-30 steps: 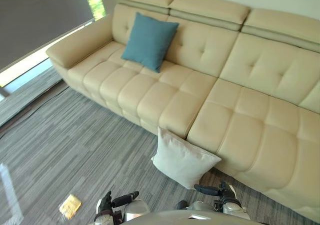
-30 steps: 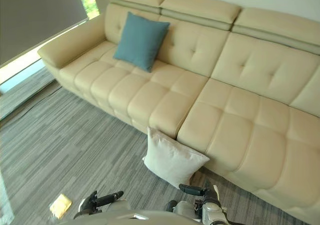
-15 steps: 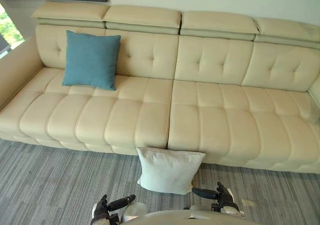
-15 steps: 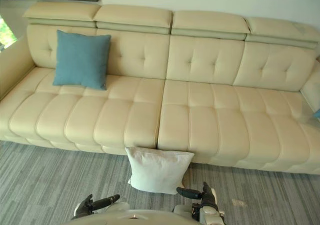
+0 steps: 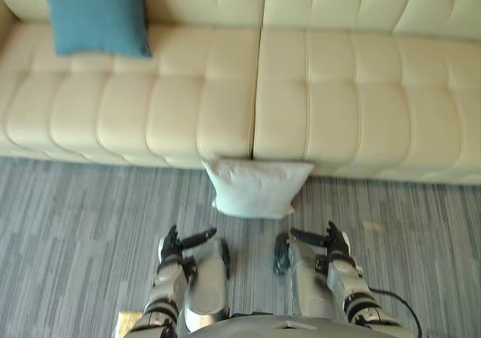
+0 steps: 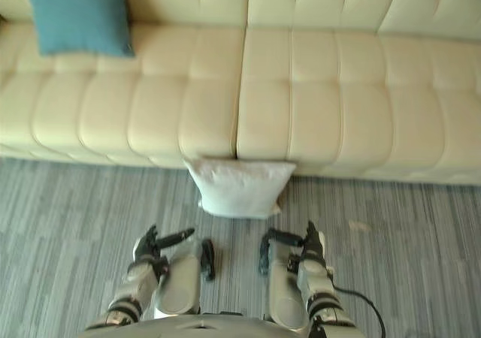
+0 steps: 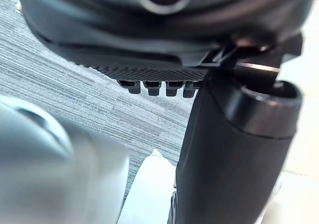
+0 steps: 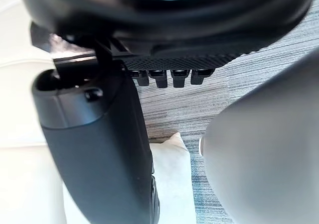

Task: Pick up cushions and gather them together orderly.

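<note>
Camera lower; cushion [image 5: 259,188] (white) beyond hands [image 5: 171,246] [image 5: 336,244]

The left arm [image 5: 165,294] and the right arm [image 5: 350,293] reach forward side by side, well apart, palms turned toward each other. The left robot hand [image 5: 173,246] keeps its fingers [image 7: 152,88] roughly straight, and its thumb [image 5: 198,238] sticks out toward the other arm, gripping nothing. The right robot hand [image 5: 336,245] mirrors it: fingers [image 8: 160,78] extended, thumb [image 5: 304,235] pointing inward toward the left, likewise empty.
</note>
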Available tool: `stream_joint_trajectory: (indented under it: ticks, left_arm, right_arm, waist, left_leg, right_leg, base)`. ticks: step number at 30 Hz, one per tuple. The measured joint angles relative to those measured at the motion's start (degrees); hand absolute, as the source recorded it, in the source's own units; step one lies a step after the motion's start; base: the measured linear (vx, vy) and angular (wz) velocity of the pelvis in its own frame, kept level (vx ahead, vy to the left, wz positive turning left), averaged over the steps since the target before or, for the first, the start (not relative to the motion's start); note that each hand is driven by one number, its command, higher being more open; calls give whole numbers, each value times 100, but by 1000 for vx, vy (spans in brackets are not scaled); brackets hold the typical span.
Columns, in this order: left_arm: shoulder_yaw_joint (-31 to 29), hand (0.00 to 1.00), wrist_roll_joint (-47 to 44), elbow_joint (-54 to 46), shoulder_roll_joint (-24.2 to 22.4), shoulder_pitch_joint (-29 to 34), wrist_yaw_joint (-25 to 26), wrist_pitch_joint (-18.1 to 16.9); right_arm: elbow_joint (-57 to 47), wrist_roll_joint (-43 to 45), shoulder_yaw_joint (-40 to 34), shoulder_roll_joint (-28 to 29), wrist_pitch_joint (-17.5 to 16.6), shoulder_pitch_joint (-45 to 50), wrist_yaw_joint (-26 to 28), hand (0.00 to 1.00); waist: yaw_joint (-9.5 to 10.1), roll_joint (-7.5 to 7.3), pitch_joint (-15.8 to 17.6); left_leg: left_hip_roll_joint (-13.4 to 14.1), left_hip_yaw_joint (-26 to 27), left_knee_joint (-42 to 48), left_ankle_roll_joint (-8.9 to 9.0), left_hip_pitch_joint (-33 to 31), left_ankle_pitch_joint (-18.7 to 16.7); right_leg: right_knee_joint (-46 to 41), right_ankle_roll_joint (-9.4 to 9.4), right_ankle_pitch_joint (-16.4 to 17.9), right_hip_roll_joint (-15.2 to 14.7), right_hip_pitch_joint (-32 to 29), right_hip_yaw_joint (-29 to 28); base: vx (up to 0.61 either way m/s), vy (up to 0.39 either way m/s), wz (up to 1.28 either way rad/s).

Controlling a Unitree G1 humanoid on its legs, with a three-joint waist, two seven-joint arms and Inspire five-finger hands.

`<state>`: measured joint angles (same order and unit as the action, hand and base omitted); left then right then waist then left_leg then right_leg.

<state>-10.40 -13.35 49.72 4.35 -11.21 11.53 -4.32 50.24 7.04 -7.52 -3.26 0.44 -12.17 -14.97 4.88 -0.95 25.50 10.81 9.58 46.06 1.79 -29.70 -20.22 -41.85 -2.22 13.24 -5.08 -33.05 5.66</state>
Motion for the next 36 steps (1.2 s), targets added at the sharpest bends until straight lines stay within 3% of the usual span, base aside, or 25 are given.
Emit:
stream_joint_trajectory:
  ticks: [1,4,5,11,16,17,18,19,26,36]
  left_arm:
    - [14,100,-68,-264,86,-258,52,-15]
    - [-9,100,-194,-496,245,-712,192,-30]
    - [-15,100,-244,-572,376,-1087,269,-66]
    - [20,100,-244,-778,612,-2174,442,-82]
    - [485,100,-242,-805,579,-3017,461,-124]
    - [536,100,-242,-805,572,-3080,462,-125]
    - [598,100,-243,-805,555,-3162,464,-125]
    - [741,0,-243,-806,531,-3305,507,-125]
    - [997,0,-498,-1020,361,-3973,843,-126]
    - [1207,0,-518,-1695,301,-3744,1268,-112]
  right_arm:
    - [-185,183,-19,-55,-1,-159,-111,100]
    - [-259,350,-38,-181,1,-565,-254,100]
    - [-488,447,-36,-263,-5,-843,-369,100]
    - [-860,650,-17,-387,-119,-2110,-460,100]
    - [-966,706,-33,-390,-203,-3022,-610,100]
    - [-965,717,-34,-389,-203,-3097,-620,0]
    - [-959,732,-32,-380,-202,-3197,-633,0]
    - [-945,828,-34,-345,-202,-3339,-659,0]
    - [-889,903,-284,-89,-196,-4025,-832,0]
    - [-1313,900,117,-32,-195,-3640,-1071,0]
  waist:
    - [-11,-52,83]
    - [-35,-83,266]
    - [-44,-86,294]
    - [-91,-88,433]
    - [-164,-89,450]
    - [-171,-90,450]
    - [-176,-89,452]
    - [-177,-90,455]
    - [-208,-91,454]
    - [-248,-93,452]
  left_leg:
    - [31,-73,185,-53,-532,44]
    - [54,-136,313,-104,-1064,157]
    - [61,-162,454,-101,-1535,230]
    - [85,-273,905,-98,-2644,266]
    - [-6,-398,1117,-111,-3406,360]
    - [-22,-403,1117,-117,-3470,378]
    - [-31,-402,1123,-128,-3553,398]
    - [-48,-403,1138,-133,-3693,427]
    - [-82,-475,1203,-100,-4339,574]
    - [-158,-630,1000,-10,-4287,801]
  right_leg:
    - [-106,49,-107,-74,-459,128]
    - [-169,98,-223,-97,-932,189]
    - [-335,141,-290,-128,-1398,200]
    - [-819,173,-292,-178,-2498,218]
    - [-1094,187,-301,-294,-3217,282]
    - [-1107,187,-301,-311,-3285,282]
    - [-1123,196,-308,-322,-3364,282]
    - [-1155,221,-326,-341,-3508,282]
    - [-1295,284,-384,-387,-4151,329]
    - [-1214,366,-433,-459,-4039,503]
  base:
    - [-244,19,2]
    - [-181,15,7]
    - [-102,9,5]
    - [-65,8,3]
    - [-58,-5,12]
    - [-46,-27,16]
    - [-37,-30,9]
    - [-30,-25,8]
    - [2,-33,6]
    - [9,-6,10]
